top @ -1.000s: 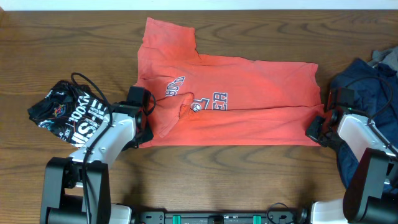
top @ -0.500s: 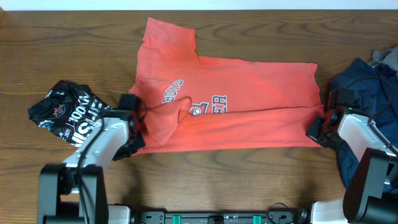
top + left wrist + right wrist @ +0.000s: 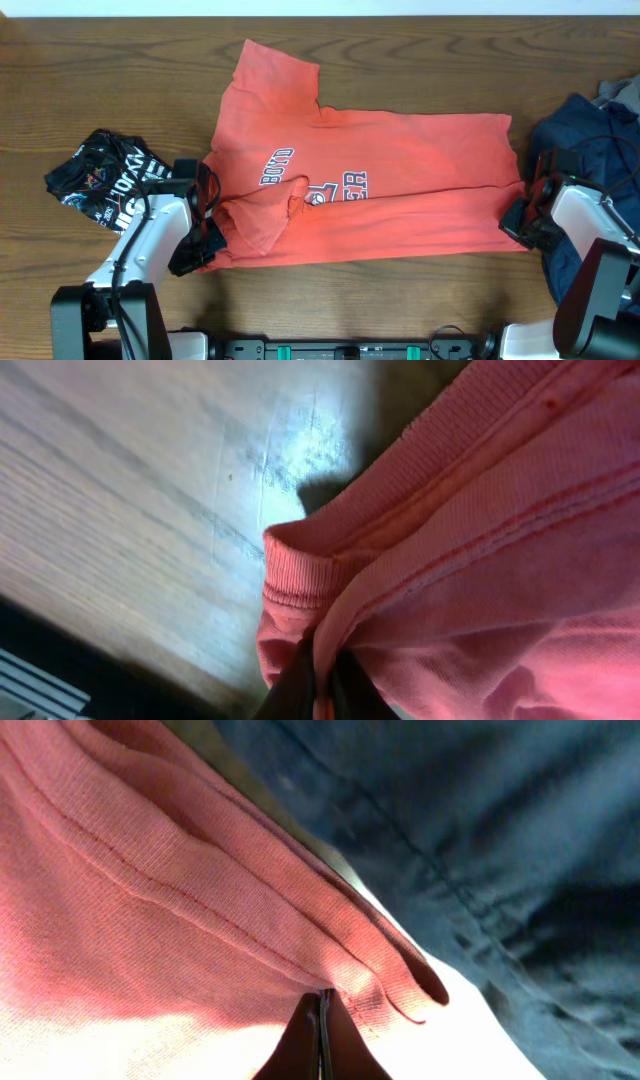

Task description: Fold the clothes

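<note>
The coral-red T-shirt (image 3: 400, 180) with navy chest lettering lies spread across the middle of the table, its near-left part bunched into folds. My left gripper (image 3: 207, 243) is shut on that near-left edge. In the left wrist view a strip of red cloth below the ribbed band (image 3: 300, 565) is pinched in the left gripper (image 3: 322, 665). My right gripper (image 3: 520, 218) is shut on the shirt's near-right corner, and the right wrist view shows the right gripper (image 3: 322, 1005) clamping the stitched hem (image 3: 370, 982). The black white-lettered garment (image 3: 100, 180) lies crumpled at the left.
A navy garment (image 3: 590, 140) is heaped at the right edge beside my right arm, and it fills the upper right of the right wrist view (image 3: 500, 830). A grey scrap (image 3: 622, 92) peeks out behind it. Bare wooden table (image 3: 380, 290) runs along the front.
My left gripper has shut on the shirt's left edge and drawn it toward the near-left, bunching the cloth. The shirt has shifted slightly; the right gripper has edged outward, still shut on its corner.
</note>
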Controlling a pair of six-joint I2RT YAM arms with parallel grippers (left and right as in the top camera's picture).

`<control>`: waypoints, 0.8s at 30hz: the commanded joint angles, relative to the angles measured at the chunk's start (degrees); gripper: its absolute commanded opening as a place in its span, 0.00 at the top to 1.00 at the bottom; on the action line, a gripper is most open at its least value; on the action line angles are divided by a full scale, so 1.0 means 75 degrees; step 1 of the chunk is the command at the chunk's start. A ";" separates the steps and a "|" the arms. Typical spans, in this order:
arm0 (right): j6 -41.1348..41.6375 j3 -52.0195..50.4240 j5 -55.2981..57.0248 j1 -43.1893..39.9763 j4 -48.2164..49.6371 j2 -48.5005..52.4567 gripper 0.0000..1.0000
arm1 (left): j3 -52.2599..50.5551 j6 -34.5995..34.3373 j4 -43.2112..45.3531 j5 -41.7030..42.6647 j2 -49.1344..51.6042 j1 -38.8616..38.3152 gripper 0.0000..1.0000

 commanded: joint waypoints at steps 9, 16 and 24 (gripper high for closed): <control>-0.0583 0.0458 -0.0947 -0.0073 -0.0332 -0.1591 0.34 | 0.1107 0.0565 0.0204 0.0236 -0.0933 -0.0012 0.23; -0.1233 0.0705 -0.2203 -0.0012 0.0417 -0.2072 0.33 | 0.1929 0.1970 0.1731 0.1189 -0.0708 -0.0009 0.00; -0.1530 0.0705 -0.2495 0.0122 0.0574 -0.2060 0.32 | 0.3535 0.2789 0.2710 0.1842 0.1387 -0.0012 0.02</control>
